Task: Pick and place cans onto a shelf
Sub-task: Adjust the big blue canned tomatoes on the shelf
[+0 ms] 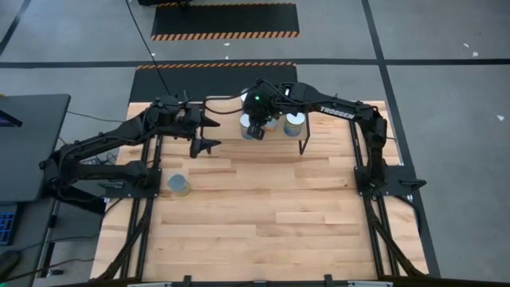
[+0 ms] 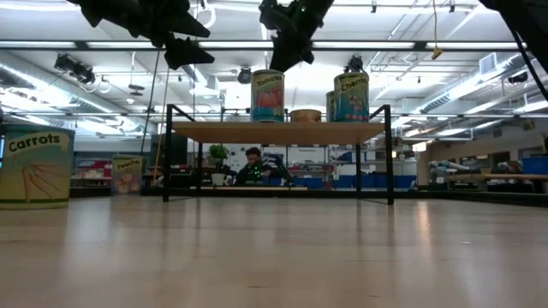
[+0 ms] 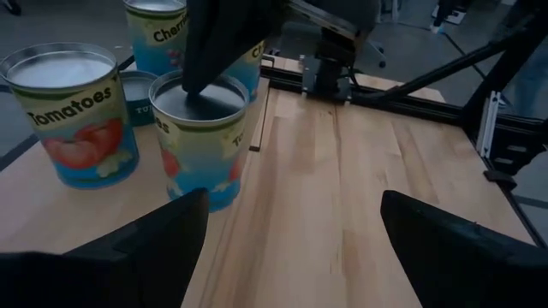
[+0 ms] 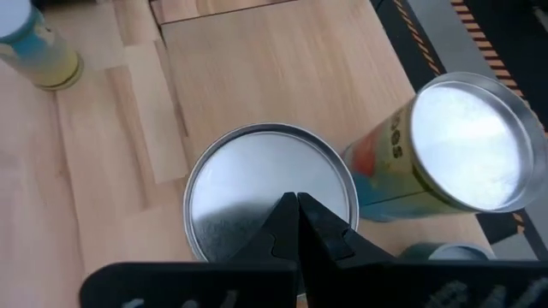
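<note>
Right gripper (image 4: 297, 210), fingers pressed together, hovers over an upright can (image 4: 270, 192) on the far shelf (image 2: 278, 133), its long axis vertical, lid up; left gripper (image 1: 205, 132) spread wide nearby.

Several printed cans (image 1: 295, 123) with silver tops stand upright, close together, on the low wooden shelf (image 2: 278, 133) with black wire legs. One carrots can (image 1: 178, 184) stands apart on the tabletop (image 1: 271, 215).
</note>
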{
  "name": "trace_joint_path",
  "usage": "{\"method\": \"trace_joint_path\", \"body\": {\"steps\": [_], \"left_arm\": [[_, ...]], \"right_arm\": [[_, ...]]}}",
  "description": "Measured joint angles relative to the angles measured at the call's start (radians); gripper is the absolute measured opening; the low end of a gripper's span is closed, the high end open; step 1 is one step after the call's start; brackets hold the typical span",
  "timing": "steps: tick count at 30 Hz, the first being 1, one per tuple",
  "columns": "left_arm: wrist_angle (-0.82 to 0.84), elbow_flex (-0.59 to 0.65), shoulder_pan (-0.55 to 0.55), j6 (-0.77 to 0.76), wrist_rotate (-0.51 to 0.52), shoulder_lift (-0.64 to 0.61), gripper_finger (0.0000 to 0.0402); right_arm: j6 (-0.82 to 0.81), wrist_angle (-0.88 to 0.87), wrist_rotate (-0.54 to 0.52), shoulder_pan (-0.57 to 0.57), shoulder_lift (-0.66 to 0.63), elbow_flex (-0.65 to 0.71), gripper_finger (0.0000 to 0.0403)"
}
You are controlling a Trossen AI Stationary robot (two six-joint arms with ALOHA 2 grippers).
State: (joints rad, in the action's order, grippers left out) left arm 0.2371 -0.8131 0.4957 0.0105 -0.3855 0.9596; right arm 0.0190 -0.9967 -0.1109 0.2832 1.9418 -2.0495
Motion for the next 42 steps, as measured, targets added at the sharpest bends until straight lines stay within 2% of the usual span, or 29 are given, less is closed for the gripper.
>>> {"method": "trace_joint_path", "body": {"steps": [15, 22, 31, 42], "left_arm": [[0.025, 0.0, 0.0, -0.012, -0.002, -0.051, 0.0352], [0.024, -0.001, -0.019, -0.046, -0.071, -0.08, 0.0352], [0.023, -0.001, -0.055, -0.043, -0.068, -0.079, 0.0352], [0.032, -0.001, -0.057, -0.046, -0.064, -0.079, 0.0352]], "right_arm": [[-0.007, 0.002, -0.001, 0.016, 0.002, 0.006, 0.0002], [-0.016, 0.015, -0.027, 0.045, 0.003, 0.007, 0.0002], [-0.017, 0.037, 0.025, 0.042, 0.005, 0.008, 0.0002], [-0.013, 0.057, 0.003, 0.042, 0.004, 0.005, 0.0002]]}}
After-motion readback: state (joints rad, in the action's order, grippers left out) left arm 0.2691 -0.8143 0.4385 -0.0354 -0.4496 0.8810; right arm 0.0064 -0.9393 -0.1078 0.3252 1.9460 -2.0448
